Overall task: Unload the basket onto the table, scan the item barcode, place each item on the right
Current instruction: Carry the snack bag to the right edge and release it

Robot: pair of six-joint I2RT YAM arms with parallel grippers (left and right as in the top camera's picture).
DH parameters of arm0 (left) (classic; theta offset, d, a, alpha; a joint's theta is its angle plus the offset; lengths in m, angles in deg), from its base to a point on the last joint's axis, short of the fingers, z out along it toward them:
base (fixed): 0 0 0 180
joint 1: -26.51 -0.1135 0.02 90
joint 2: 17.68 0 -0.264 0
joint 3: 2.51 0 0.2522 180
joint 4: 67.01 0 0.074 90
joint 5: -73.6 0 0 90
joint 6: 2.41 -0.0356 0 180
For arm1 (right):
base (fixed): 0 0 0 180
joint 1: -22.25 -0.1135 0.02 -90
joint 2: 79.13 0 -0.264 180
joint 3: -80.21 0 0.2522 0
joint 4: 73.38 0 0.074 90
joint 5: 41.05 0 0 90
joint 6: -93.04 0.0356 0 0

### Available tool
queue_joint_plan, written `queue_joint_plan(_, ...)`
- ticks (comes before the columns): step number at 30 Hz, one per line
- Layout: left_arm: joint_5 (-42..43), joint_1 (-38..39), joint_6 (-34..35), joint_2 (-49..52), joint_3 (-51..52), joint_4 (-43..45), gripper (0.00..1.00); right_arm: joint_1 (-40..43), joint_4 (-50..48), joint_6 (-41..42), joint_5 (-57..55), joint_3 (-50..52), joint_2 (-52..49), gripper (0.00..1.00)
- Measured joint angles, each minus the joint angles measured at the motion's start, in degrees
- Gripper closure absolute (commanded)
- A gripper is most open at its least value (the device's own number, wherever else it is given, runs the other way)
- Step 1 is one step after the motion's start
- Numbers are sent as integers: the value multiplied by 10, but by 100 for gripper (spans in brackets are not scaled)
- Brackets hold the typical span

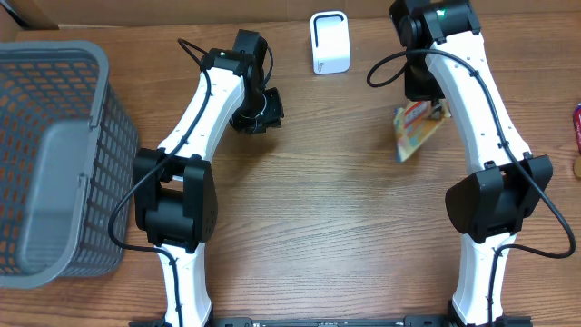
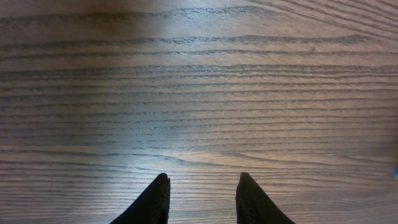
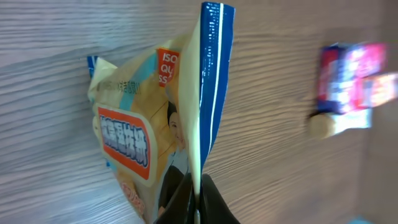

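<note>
Snack packet (image 3: 134,143) — probably light, limp, slick foil — hangs from a cream-coloured fold, clamped in right gripper (image 3: 198,190); left gripper (image 2: 202,199) parted, empty. Fold likely offers the surest hold.

White arms (image 1: 195,113) with black joints (image 1: 177,204), looping black cables (image 1: 120,213), tapered black fingers (image 2: 152,202).

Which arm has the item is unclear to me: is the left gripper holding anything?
No, in the left wrist view the left gripper stands open, with only bare table between its jaws.
</note>
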Motion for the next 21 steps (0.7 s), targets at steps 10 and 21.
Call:
queue_joint_plan(10, -3, 0, 0, 0, 0, 0, 69, 22, -3, -16, -103, 0, 0, 96)
queue_joint_plan(21, -9, 0, 0, 0, 0, -2, 69, 37, -44, -30, -5, 41, 1, 96)
